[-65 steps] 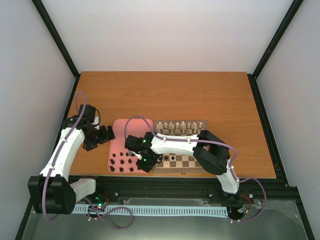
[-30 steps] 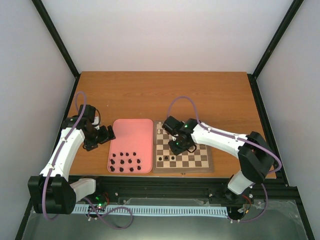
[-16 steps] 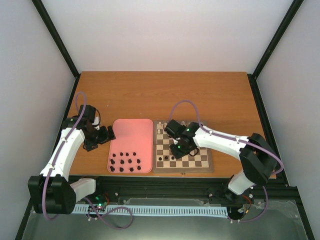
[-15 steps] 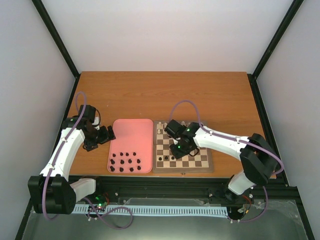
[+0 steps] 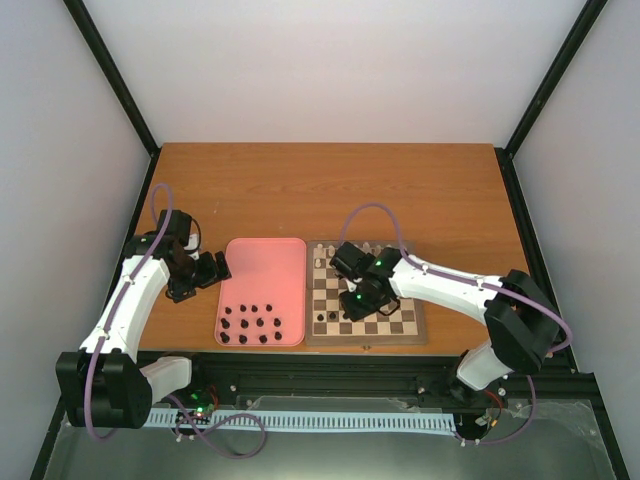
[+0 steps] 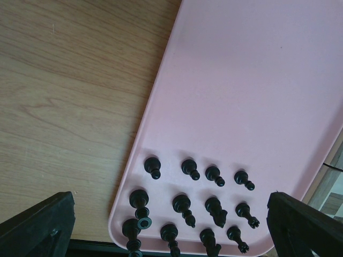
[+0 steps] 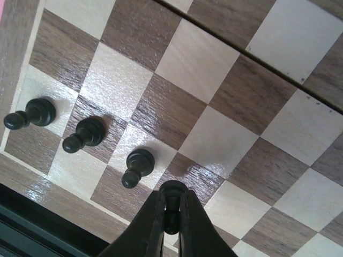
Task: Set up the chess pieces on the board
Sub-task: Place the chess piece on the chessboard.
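Our right pincer (image 7: 171, 217) is closed on a dark pawn (image 7: 172, 191), low over the board (image 7: 214, 123). We judge it aims at the next square after the three placed pawns (image 7: 138, 163) at ten o'clock. Our left pincer (image 5: 212, 268) hangs open at nine o'clock of the pink tray (image 6: 257, 80), which holds the spare dark pieces (image 6: 185, 203).

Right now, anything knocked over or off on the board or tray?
Nothing stands out. Three dark pawns stand in a row on the board, a fourth pawn is in the right hand, and the dark pieces on the pink tray look upright.
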{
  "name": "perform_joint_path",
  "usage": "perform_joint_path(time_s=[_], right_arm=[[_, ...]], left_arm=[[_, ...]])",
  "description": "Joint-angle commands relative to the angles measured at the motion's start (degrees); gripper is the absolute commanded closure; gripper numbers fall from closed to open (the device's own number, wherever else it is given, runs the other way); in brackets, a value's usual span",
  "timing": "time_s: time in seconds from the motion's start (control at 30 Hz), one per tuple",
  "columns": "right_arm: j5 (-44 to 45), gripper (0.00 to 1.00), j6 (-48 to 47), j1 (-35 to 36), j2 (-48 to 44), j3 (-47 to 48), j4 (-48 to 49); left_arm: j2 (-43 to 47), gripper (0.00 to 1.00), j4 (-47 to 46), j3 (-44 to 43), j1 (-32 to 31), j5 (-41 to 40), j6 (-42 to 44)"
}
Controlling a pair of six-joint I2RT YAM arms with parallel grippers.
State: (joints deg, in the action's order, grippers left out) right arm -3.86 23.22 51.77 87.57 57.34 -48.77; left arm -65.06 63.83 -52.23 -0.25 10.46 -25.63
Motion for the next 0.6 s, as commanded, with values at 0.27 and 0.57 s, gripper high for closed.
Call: perform_joint_path(time_s=[0.27,0.57], right_arm=[[1.54,0.97,1.40,0.63,0.29,-1.88,0.96],[1.23,0.97,1.42,0.61,1.63,-2.14,2.02]], left_arm=[[0.54,0.00,-1.17,-0.31,0.36,0.11,0.84],[0.50,0.00,-1.16,-0.28,0.39,0.19,0.84]])
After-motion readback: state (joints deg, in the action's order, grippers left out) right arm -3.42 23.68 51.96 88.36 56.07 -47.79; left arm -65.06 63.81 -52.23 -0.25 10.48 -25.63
